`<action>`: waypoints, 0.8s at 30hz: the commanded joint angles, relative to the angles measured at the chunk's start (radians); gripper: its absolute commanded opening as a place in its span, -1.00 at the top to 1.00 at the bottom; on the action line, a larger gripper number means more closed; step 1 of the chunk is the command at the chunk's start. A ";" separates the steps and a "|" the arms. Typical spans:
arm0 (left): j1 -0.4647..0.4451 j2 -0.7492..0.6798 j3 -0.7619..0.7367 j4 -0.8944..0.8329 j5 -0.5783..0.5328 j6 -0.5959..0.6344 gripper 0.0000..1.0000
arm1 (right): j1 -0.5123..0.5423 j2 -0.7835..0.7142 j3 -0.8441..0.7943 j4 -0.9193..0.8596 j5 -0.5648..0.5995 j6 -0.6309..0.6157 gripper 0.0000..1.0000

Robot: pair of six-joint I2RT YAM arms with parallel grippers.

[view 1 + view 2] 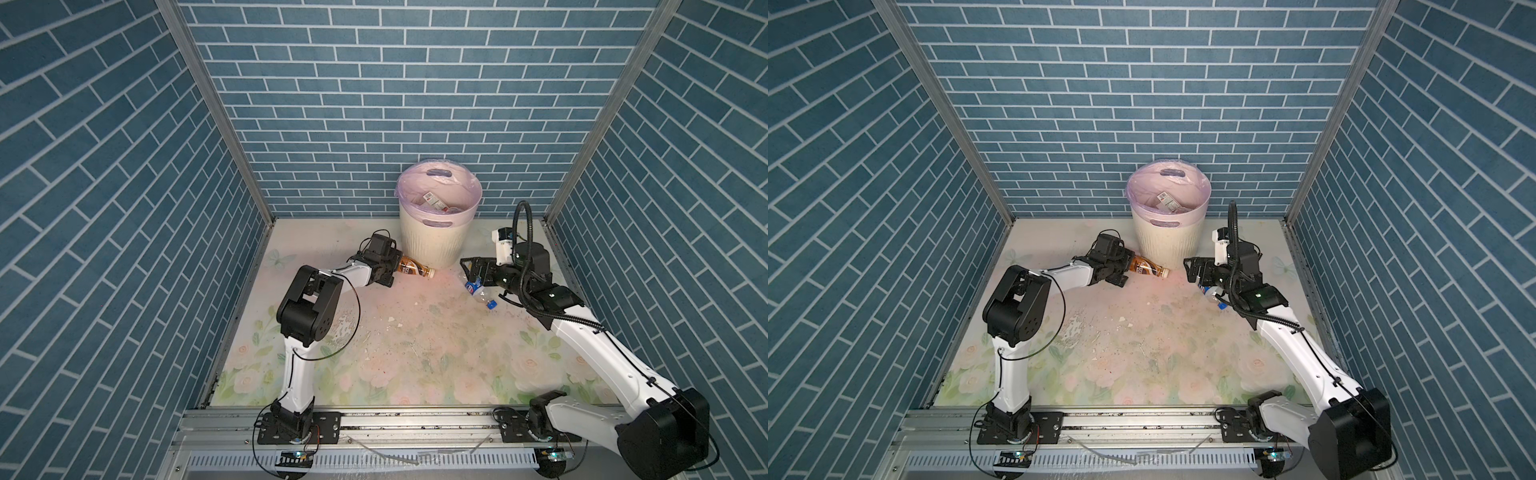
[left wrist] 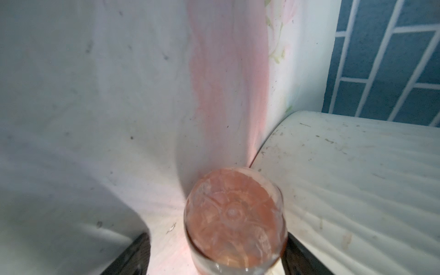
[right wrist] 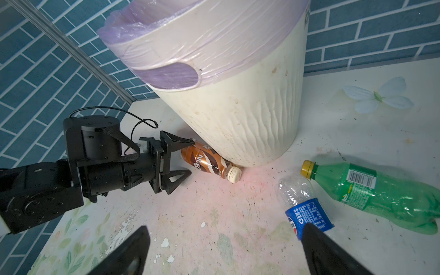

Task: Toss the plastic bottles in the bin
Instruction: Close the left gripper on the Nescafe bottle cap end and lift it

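A brown bottle (image 1: pixel 417 269) (image 1: pixel 1148 268) (image 3: pixel 209 164) with a white cap lies on the floor against the foot of the bin (image 1: pixel 432 243) (image 1: pixel 1167 239) (image 3: pixel 238 107). My left gripper (image 1: pixel 392 268) (image 1: pixel 1123 268) (image 3: pixel 190 157) is open with its jaws astride the bottle's base (image 2: pixel 233 214); one finger touches it, the other stands apart. My right gripper (image 1: pixel 469 272) (image 3: pixel 225 238) is open above a clear bottle with a blue label (image 1: pixel 478 291) (image 3: pixel 307 212). A green bottle (image 3: pixel 381 195) lies beside that one and is hidden under the right arm in both top views.
A labelled carton lies inside the bin's lilac liner (image 1: pixel 432 201). Blue brick walls (image 1: pixel 374 124) close in the back and both sides. The bin stands against the back wall. A metal rail (image 1: pixel 395 419) with both arm bases runs along the front edge.
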 commanded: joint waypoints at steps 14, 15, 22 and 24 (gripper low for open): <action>0.006 0.048 0.025 -0.005 -0.037 0.059 -0.35 | 0.010 -0.015 -0.035 0.039 0.000 -0.030 -0.98; 0.006 0.050 0.028 -0.011 -0.039 0.065 -0.36 | 0.009 -0.015 -0.036 0.039 -0.001 -0.030 -0.98; 0.005 0.042 0.022 -0.012 -0.051 0.086 -0.23 | 0.011 -0.015 -0.046 0.044 -0.008 -0.022 -0.98; 0.005 0.032 0.009 -0.003 -0.051 0.089 -0.17 | 0.013 -0.012 -0.046 0.044 -0.010 -0.021 -0.99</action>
